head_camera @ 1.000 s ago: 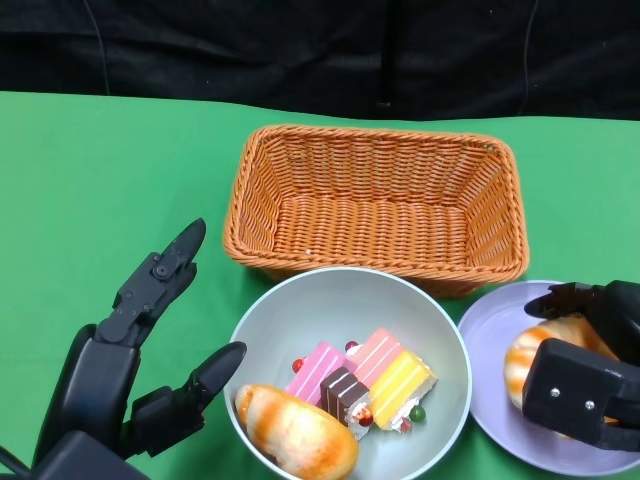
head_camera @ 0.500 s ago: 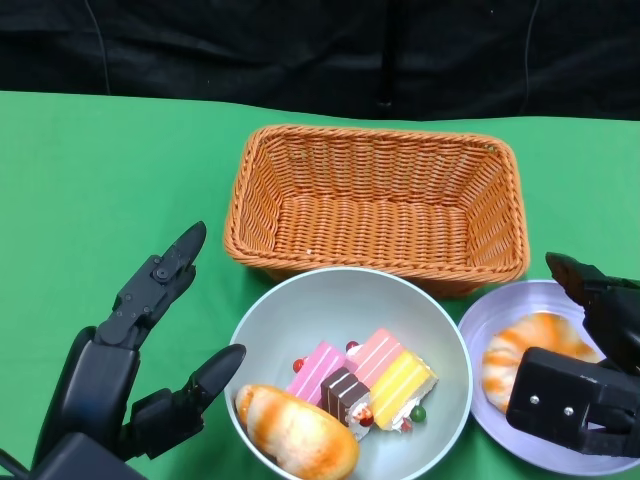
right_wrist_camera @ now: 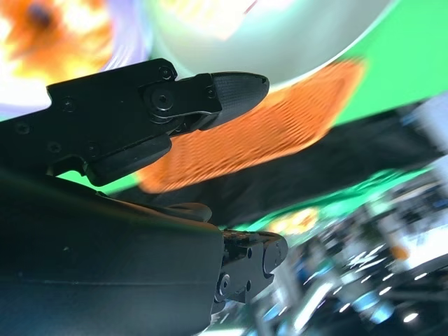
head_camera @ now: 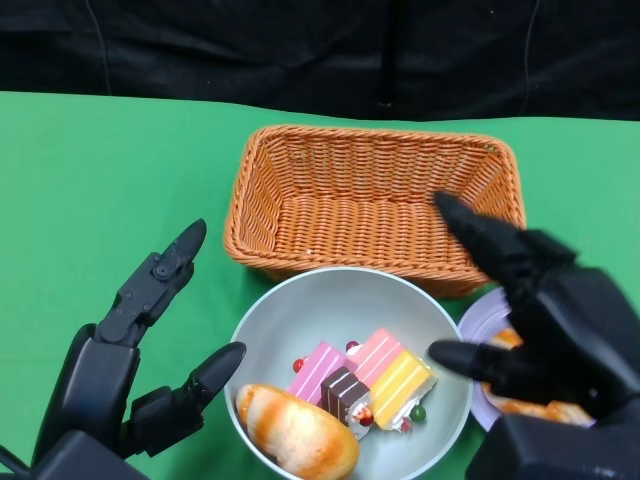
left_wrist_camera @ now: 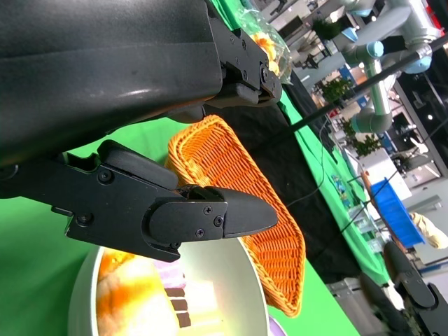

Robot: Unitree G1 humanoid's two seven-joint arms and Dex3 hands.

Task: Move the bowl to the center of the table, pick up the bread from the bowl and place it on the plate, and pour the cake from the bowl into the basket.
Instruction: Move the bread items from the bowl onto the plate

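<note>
The pale grey bowl (head_camera: 330, 310) sits in front of the orange wicker basket (head_camera: 375, 205). It holds a golden bread roll (head_camera: 297, 434) and several striped cake slices (head_camera: 365, 375). My left hand (head_camera: 130, 350) is open just left of the bowl, fingers apart and holding nothing. My right hand (head_camera: 560, 320) is raised with spread, empty fingers over the purple plate (head_camera: 478, 325), one fingertip reaching over the bowl's right rim. It hides most of the plate, where a second bread roll (head_camera: 540, 408) lies. The left wrist view shows the bowl (left_wrist_camera: 231, 280) and basket (left_wrist_camera: 245, 189) beyond my fingers (left_wrist_camera: 203, 213).
Green cloth covers the table (head_camera: 100, 180), with open cloth to the left and a black backdrop behind the basket. The right wrist view is blurred, showing the basket (right_wrist_camera: 266, 133) and the bowl's rim (right_wrist_camera: 280, 35).
My right hand released the bread roll on the plate, rose and swung left toward the bowl with fingers spread. The left hand, bowl and basket have not moved.
</note>
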